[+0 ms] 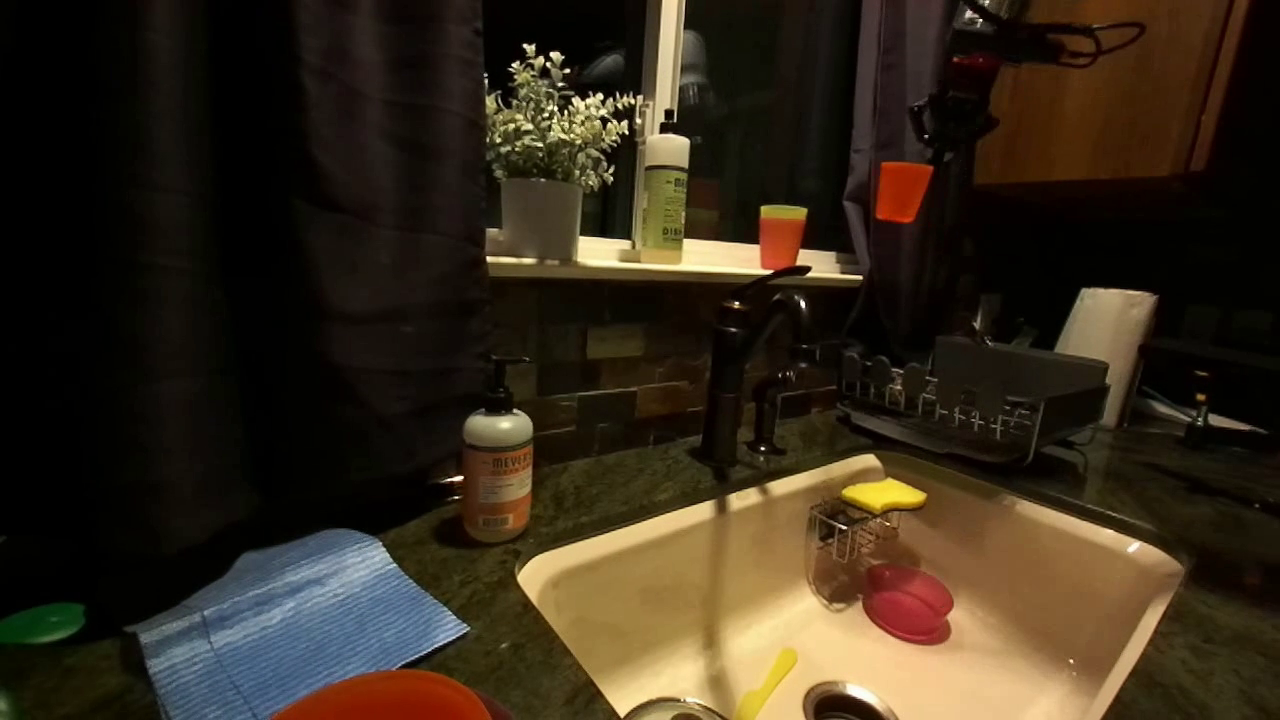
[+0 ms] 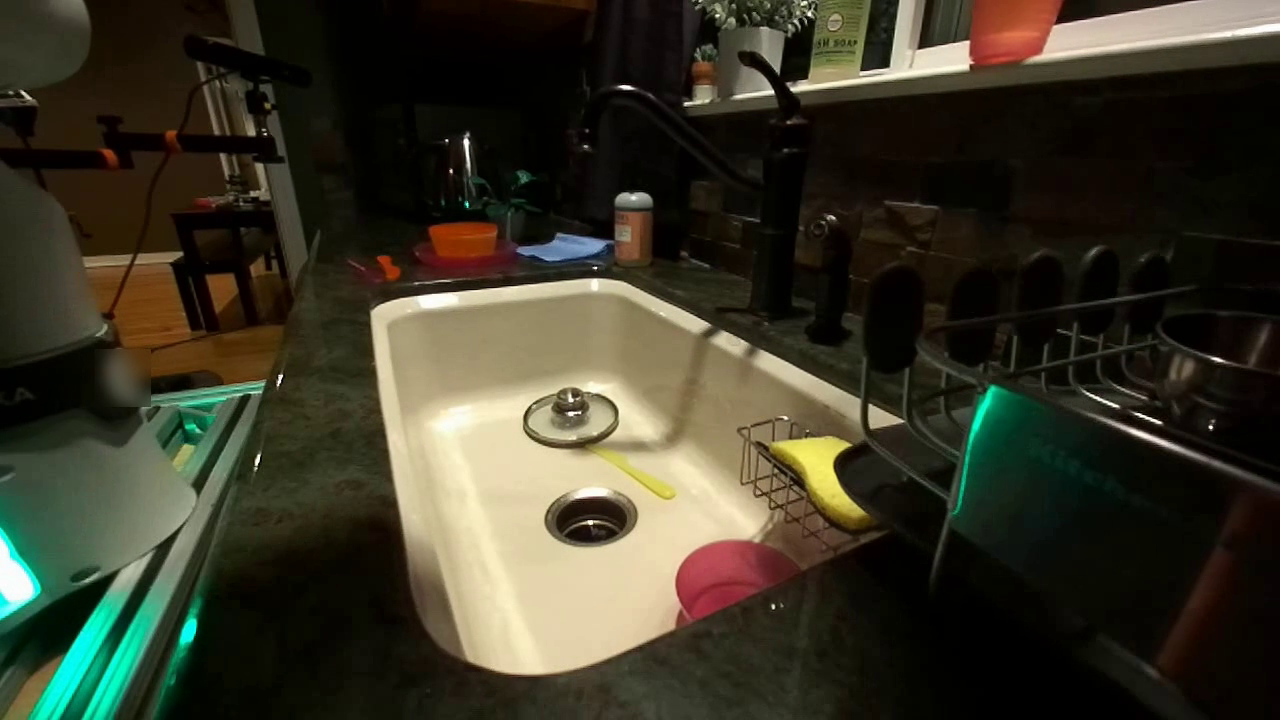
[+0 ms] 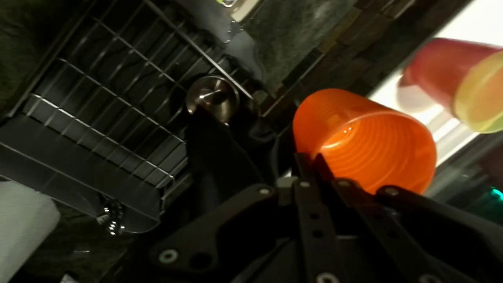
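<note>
My gripper is shut on the wall of an orange cup, with one finger inside the cup and the other outside. The cup's open mouth faces the wrist camera. In an exterior view my gripper holds the orange cup in the air, to the right of the windowsill and above the dish rack. A red cup with a yellow-green rim stands on the sill; it shows beside the held cup in the wrist view. The gripper is out of view in the exterior view that shows the robot's base.
A dark curtain hangs close to the held cup. A wooden cabinet is behind the arm. A soap bottle and a potted plant stand on the sill. The faucet rises behind the sink. A metal pot sits in the rack.
</note>
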You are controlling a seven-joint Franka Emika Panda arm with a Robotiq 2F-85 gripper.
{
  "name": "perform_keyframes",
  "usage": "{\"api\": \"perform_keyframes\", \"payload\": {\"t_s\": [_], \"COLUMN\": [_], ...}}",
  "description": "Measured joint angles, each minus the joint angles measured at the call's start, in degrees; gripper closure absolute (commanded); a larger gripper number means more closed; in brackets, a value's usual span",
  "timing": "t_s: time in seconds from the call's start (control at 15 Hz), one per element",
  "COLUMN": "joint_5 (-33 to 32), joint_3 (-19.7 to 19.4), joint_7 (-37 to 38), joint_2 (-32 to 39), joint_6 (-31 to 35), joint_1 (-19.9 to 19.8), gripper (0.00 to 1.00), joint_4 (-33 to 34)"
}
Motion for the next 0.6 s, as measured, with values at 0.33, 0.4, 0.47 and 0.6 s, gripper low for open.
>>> {"api": "perform_keyframes", "payload": {"t_s": [0.33,0.4,0.47,0.6], "joint_5": [9.4,10.6,11.5,13.0], "joint_3": [2.6,3.0,3.4,4.2], "joint_7": [0.0,0.0,-0.1,-0.3], "joint_2": [-0.3,0.1,0.6,1.9], "joint_6": [8.1,9.5,10.7,12.7], "joint_1": [1.5,1.7,1.9,2.1], "gripper": [0.99,0.99,0.99,0.99], "joint_4": [-1.1,-1.4,-1.5,-1.5]}}
